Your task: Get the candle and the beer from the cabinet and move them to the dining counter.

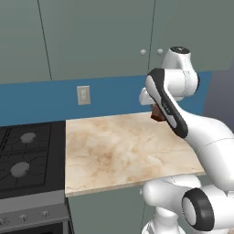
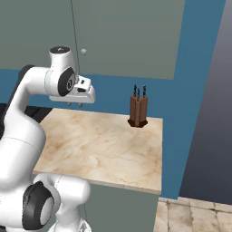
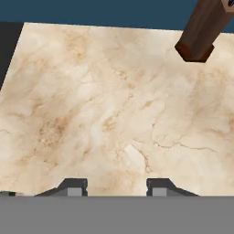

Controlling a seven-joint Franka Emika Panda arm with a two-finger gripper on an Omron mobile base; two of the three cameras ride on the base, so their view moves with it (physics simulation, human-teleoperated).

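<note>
The grey-green wall cabinet [image 1: 100,36] hangs above the worktop with both doors shut; its two round pale knobs [image 1: 143,52] sit side by side, and one knob [image 2: 83,51] shows above my hand. The candle and the beer are out of view, as is the dining counter. My gripper [image 2: 75,104] hovers above the front of the short marble worktop, below the cabinet doors, pointing down. In the hand view the gripper [image 3: 116,186] is open, and between its two fingertips [image 3: 74,185] there is only bare marble.
A brown knife block [image 2: 138,111] stands at the back right of the marble worktop [image 1: 114,151], against the blue backsplash. A black gas stove [image 1: 23,155] adjoins the worktop on the left. A wall outlet [image 1: 83,95] sits on the backsplash. A tall dark grey panel [image 2: 213,113] bounds the right side.
</note>
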